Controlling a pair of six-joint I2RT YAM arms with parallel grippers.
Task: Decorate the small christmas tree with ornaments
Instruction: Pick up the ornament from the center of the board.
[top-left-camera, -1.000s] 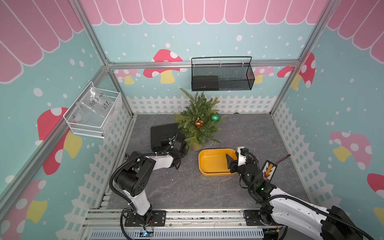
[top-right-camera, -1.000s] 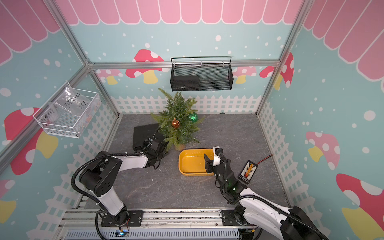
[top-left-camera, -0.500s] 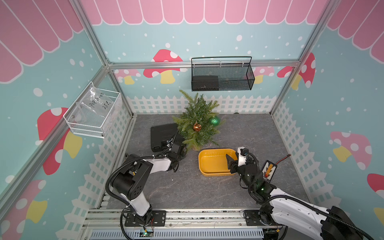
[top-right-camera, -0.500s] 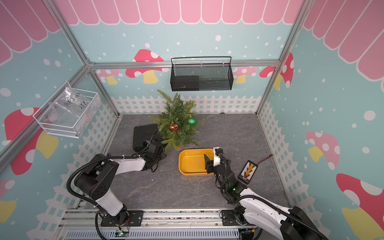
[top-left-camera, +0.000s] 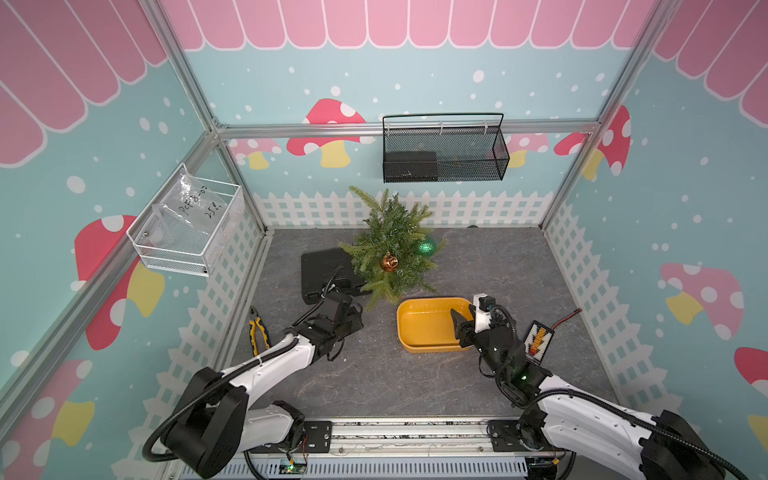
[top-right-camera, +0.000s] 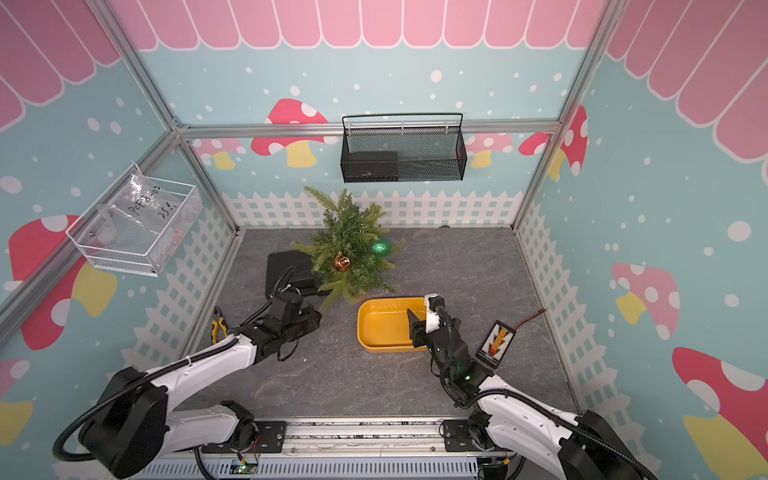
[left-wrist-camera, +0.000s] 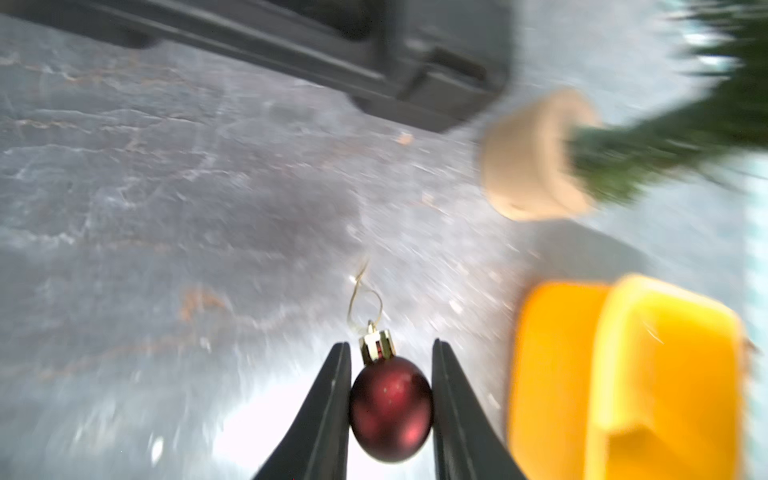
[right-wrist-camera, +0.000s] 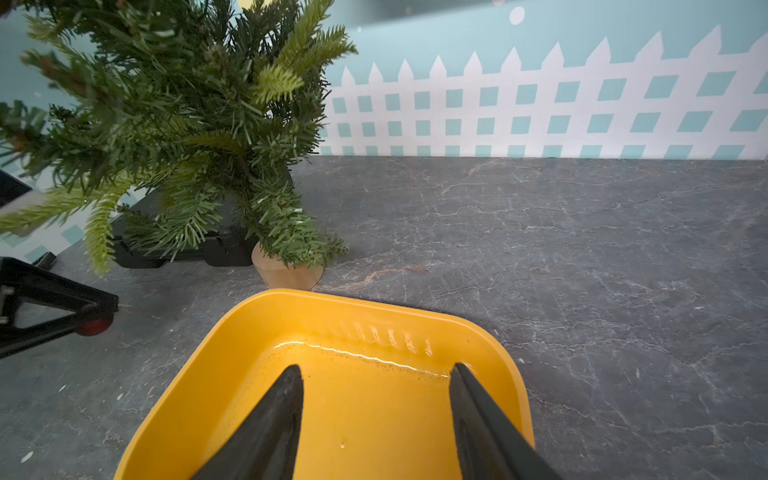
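Between the jaws of the left gripper (left-wrist-camera: 390, 343) sits the red bauble (left-wrist-camera: 390, 409), pinched at its sides. The jaws have just narrowed onto it and the arm has backed off from the small christmas tree (top-left-camera: 390, 245), so hanging is next. On the tree hang the amber bauble (top-left-camera: 389, 262) and green bauble (top-left-camera: 426, 247). The right gripper (right-wrist-camera: 376, 368) gapes empty over the yellow tub (right-wrist-camera: 291, 303). Blur smears the left wrist view; the hook loop (left-wrist-camera: 363, 299) seems free.

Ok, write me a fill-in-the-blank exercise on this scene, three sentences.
1. The left gripper is shut on a small ornament coloured ___.
2. Over the yellow tub, the right gripper stands with jaws ___.
3. The small christmas tree carries ___ hanging ornaments.
Missing words: red; open; two.
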